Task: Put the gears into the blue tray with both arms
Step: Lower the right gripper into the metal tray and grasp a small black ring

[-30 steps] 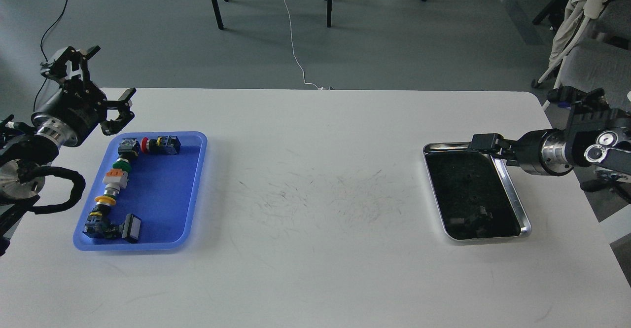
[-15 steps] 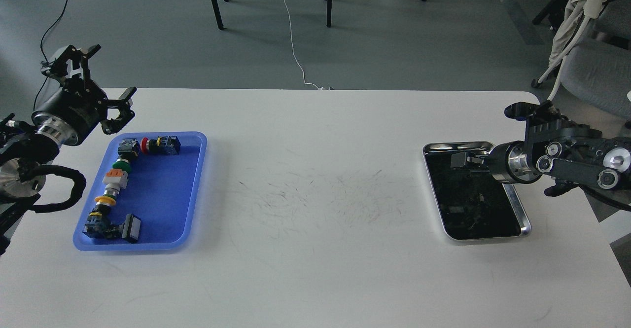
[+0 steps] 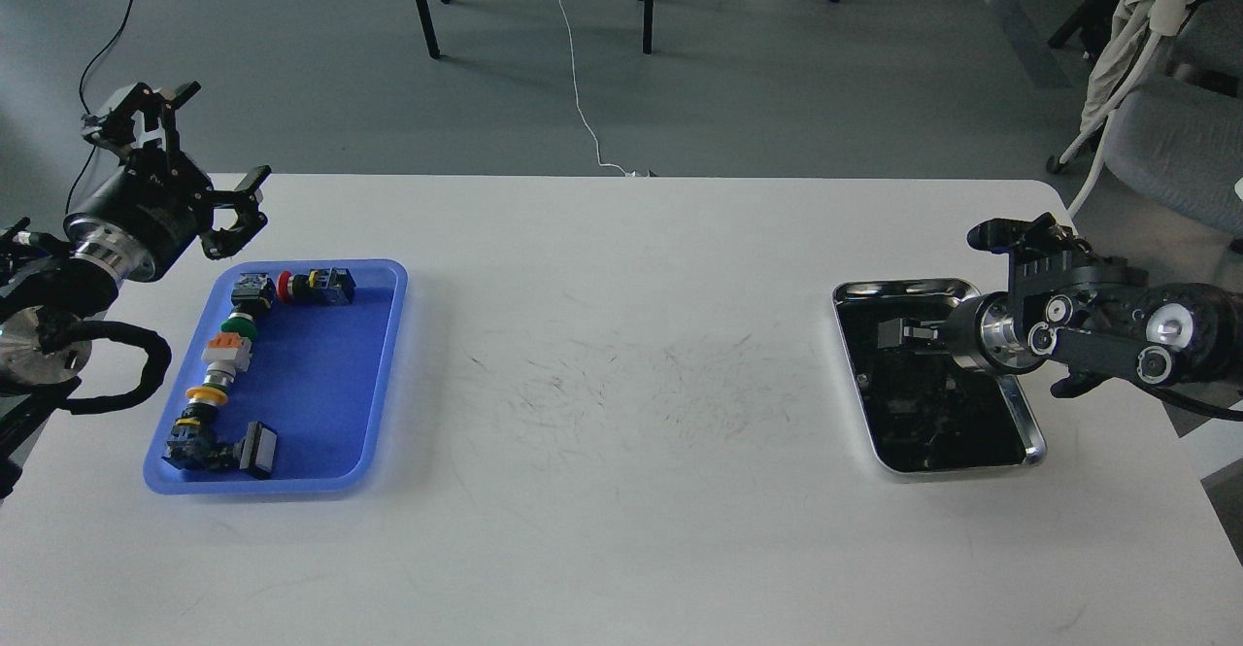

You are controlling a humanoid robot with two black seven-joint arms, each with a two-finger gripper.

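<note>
The blue tray (image 3: pixel 320 374) lies at the table's left and holds a row of colourful push-button switches (image 3: pixel 225 353). My left gripper (image 3: pixel 223 136) hovers open just beyond the tray's far left corner, with nothing between its fingers. At the right, my right gripper (image 3: pixel 898 333) reaches in low over the far half of the silver tray (image 3: pixel 1020 403). Its fingers are dark against the tray's dark bottom, so their state is unclear. The gears cannot be made out on that dark, reflective bottom.
The white table (image 3: pixel 621 355) shows faint scuff marks in its middle. Chair legs (image 3: pixel 422 5) and a white cable (image 3: pixel 578 92) are on the floor behind. A grey chair with cloth (image 3: pixel 1156 112) stands past the right edge.
My right arm has swung left and down from the silver tray's far right corner to low over its far half. The left gripper has lifted slightly and stays open.
</note>
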